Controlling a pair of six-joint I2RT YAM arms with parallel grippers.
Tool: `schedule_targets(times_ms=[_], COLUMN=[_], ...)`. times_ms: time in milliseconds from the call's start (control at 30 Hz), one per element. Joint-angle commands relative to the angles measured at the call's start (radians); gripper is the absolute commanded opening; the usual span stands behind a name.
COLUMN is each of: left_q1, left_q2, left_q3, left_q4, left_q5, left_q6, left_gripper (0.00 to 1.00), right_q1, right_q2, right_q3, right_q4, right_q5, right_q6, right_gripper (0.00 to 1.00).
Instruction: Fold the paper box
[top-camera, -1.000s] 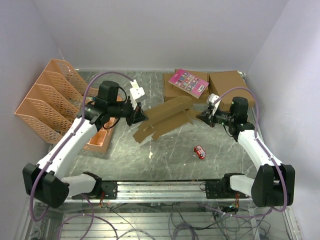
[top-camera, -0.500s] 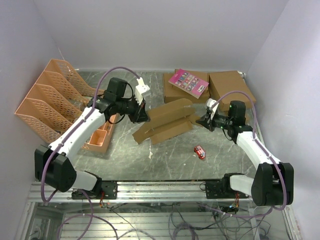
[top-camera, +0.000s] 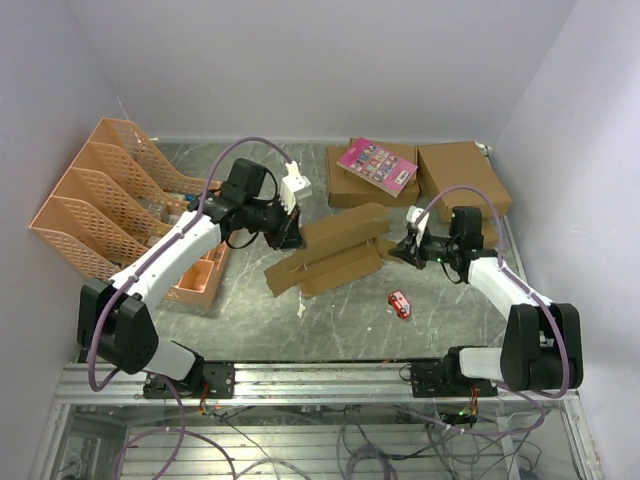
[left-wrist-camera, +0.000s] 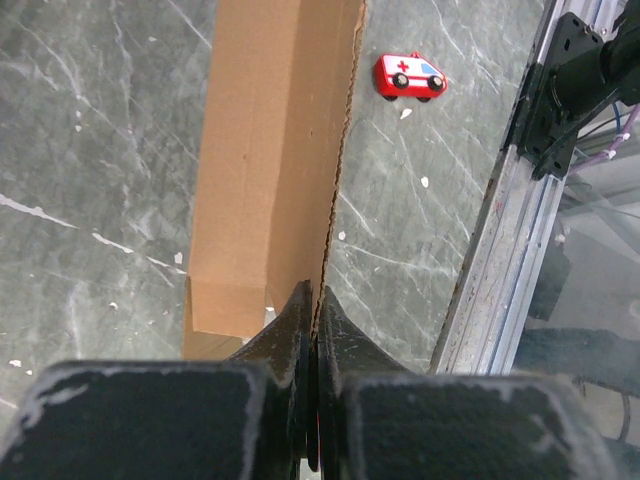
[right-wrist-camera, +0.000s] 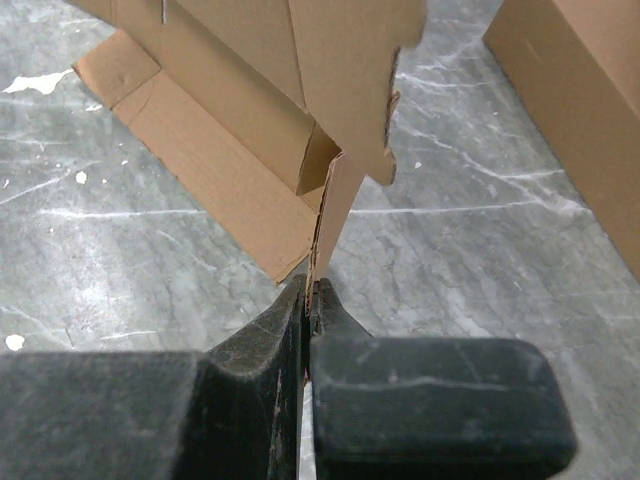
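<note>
- The paper box (top-camera: 335, 250), partly folded, was held slantwise above the bench (top-camera: 330, 318), just beyond the toy ambulance (top-camera: 400, 303) and not touching it.
- The end of the paper box farther from the toy ambulance was pinched by the left gripper (top-camera: 292, 238). In the left wrist view its fingers were pressed together on a thin cardboard edge.
- The end nearer the toy ambulance was gripped by the right gripper (top-camera: 400, 247). In the right wrist view its fingers were clamped on a narrow flap standing on edge.
- One long panel was raised above the rest, and a flap with a jagged outline was seen hanging over the right gripper.
- Two larger boxes (top-camera: 462, 175) were set well beyond the toy ambulance near the back wall, one of them topped with a pink booklet (top-camera: 377, 165).
- An orange file rack (top-camera: 95, 210) was placed well apart from the toy ambulance, on the left arm's side.
</note>
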Motion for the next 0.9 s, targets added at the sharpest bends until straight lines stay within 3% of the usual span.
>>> schedule_targets(times_ms=[0,267,567,733,867], left_q1=[-0.016,-0.026,-0.045,-0.055,-0.061], left_q2=[0.016,0.003,0.005,0.014,0.016], left_q3=[-0.044,-0.101,-0.092,-0.079,-0.064], left_q4=[0.008,0.051,0.048,0.036,0.033], left_q5=[-0.026,-0.031,-0.040,-0.052,-0.058], left_q6=[-0.036,-0.070,-0.067,-0.056,-0.052], left_gripper=[0.07,0.07,0.07,0.07,0.07], right_q1=[0.009,0.008,-0.003,-0.073,-0.141], right_q2=[0.005,0.041,0.047,0.068,0.109], right_q3=[-0.028,-0.014,0.028,0.093,0.147], right_q4=[-0.028,-0.135,-0.274,-0.463,-0.577], right_q5=[-0.047,-0.049,-0.119,-0.230,-0.289], right_q6=[-0.080,-0.236,-0.354,-0.491,-0.552], right_gripper=[0.00,0.07,0.35,0.53,0.55])
